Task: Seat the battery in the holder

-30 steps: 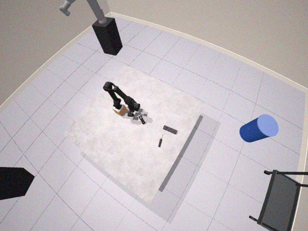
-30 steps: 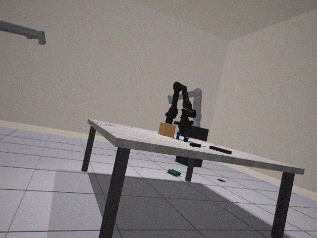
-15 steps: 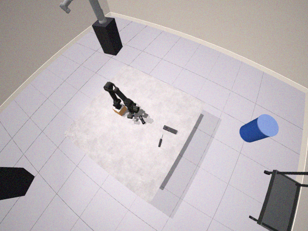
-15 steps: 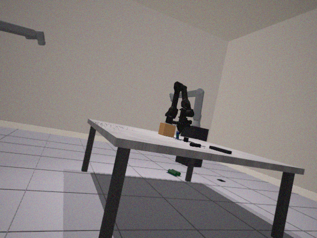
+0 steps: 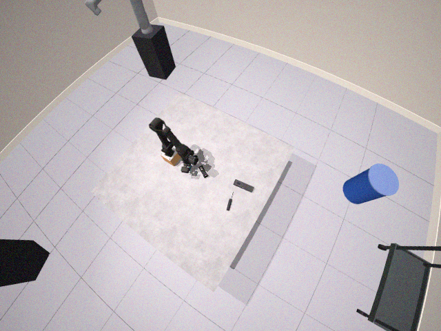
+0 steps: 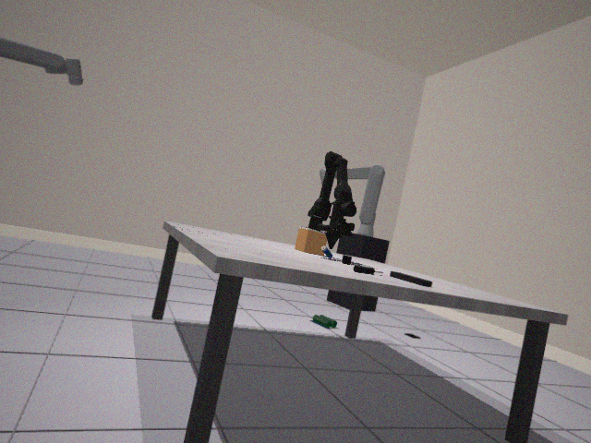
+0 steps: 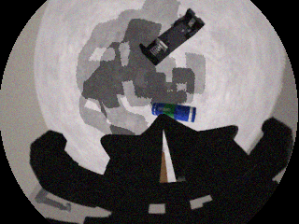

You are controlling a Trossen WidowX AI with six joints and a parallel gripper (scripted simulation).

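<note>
The battery (image 6: 327, 252) (image 7: 182, 112) is blue with a green band. It leans at a slant in the exterior view and appears crosswise just beyond the fingertips in the wrist view, outside the holder. The black holder (image 5: 203, 171) (image 6: 346, 259) (image 7: 175, 38) lies on the table, apart from the battery, with its long side at an angle to it. My gripper (image 6: 331, 245) (image 7: 162, 117) points down close beside the battery. Its fingers meet at the tips with nothing between them. Whether a fingertip touches the battery is unclear.
An orange block (image 5: 173, 158) (image 6: 310, 240) stands by the arm's base. A screwdriver (image 5: 229, 204) (image 6: 363, 269) and a dark flat bar (image 5: 243, 185) (image 6: 410, 279) lie beyond the holder on the table (image 5: 171, 221) (image 6: 267, 271).
</note>
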